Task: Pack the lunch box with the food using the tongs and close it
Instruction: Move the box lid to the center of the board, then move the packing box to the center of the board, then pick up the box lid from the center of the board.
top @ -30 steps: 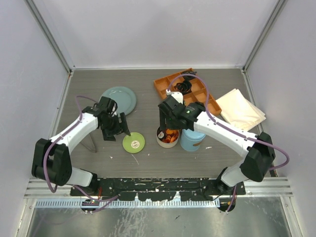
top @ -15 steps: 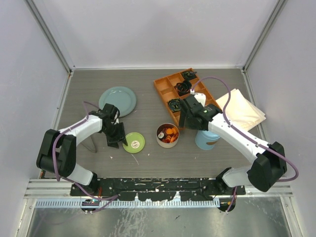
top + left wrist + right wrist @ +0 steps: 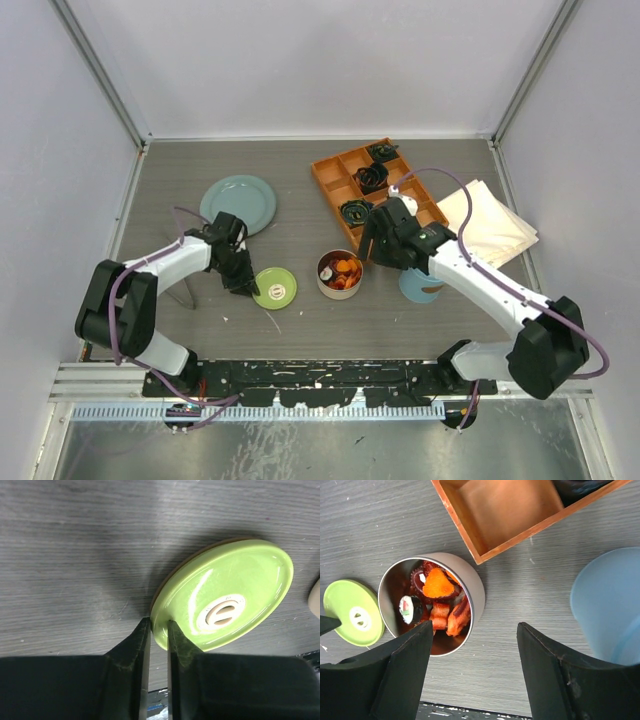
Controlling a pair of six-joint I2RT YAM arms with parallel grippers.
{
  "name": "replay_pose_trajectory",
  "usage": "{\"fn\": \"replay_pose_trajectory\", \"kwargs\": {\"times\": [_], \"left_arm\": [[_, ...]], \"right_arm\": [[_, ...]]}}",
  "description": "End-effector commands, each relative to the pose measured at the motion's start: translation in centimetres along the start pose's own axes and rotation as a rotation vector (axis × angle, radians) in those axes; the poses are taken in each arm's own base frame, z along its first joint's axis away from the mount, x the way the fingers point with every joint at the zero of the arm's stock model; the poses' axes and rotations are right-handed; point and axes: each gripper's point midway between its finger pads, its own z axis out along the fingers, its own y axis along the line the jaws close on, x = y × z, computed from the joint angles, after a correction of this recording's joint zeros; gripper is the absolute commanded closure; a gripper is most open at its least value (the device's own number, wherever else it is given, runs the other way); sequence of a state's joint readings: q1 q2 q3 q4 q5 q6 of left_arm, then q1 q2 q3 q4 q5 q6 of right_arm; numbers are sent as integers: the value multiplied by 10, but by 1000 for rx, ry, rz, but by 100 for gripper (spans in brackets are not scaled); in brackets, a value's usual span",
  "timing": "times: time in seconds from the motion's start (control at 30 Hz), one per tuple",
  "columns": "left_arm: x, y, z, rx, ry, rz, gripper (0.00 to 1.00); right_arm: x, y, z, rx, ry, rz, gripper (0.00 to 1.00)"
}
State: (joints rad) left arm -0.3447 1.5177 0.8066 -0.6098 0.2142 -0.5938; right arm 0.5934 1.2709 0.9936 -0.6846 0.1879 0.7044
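The green lid [image 3: 250, 575] lies left of the round steel tin [image 3: 325, 283]. My left gripper [image 3: 159, 630] is shut on the lid's near rim, one finger on either side. The tin [image 3: 472, 587] holds the food [image 3: 437, 587], orange and red chunks and a sushi piece. My right gripper [image 3: 474, 630] hangs open above the table between the tin and the open light-blue cylinder [image 3: 607, 605], with nothing between its fingers. From above, the right gripper [image 3: 377, 255] sits right of the tin. The tongs [image 3: 188, 295] lie at the left, mostly hidden by the left arm.
The orange compartment tray [image 3: 335, 185] with black coils stands behind the tin. A teal plate [image 3: 240, 200] lies at the back left. A folded cream cloth [image 3: 485, 220] sits at the right. Grey walls enclose the table.
My left gripper came down to the lid's left rim and shut on it. The right arm drew back rightwards off the tin. The light-blue cylinder now stands further right.
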Motion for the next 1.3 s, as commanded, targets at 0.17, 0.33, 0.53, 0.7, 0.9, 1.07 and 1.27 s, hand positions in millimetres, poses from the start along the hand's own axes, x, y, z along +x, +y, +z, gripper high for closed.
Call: {"fn": "replay_pose_trajectory", "kwargs": {"times": [0.17,0.33,0.53,0.7,0.9,1.07,1.27], "left_arm": [[-27,15,3,-71,-179,35,100],[-30,9,-9,-55,-197,49,100],[-30,7,-15,-52,-191,53,100],[-30,5,-28,-40,-216,26,100],[-37,5,-55,-14,-265,-16,100],[-42,-2,-78,25,-294,-21,100],[-45,-9,-100,71,-328,-39,100]], "right_arm": [[7,37,39,-120,55,65,23],[15,55,51,-197,107,60,20],[32,82,52,-329,182,29,20],[52,106,47,-405,242,-39,20],[59,127,40,-481,266,-69,20],[40,116,32,-419,169,-42,20],[26,104,20,-370,103,-13,20]]}}
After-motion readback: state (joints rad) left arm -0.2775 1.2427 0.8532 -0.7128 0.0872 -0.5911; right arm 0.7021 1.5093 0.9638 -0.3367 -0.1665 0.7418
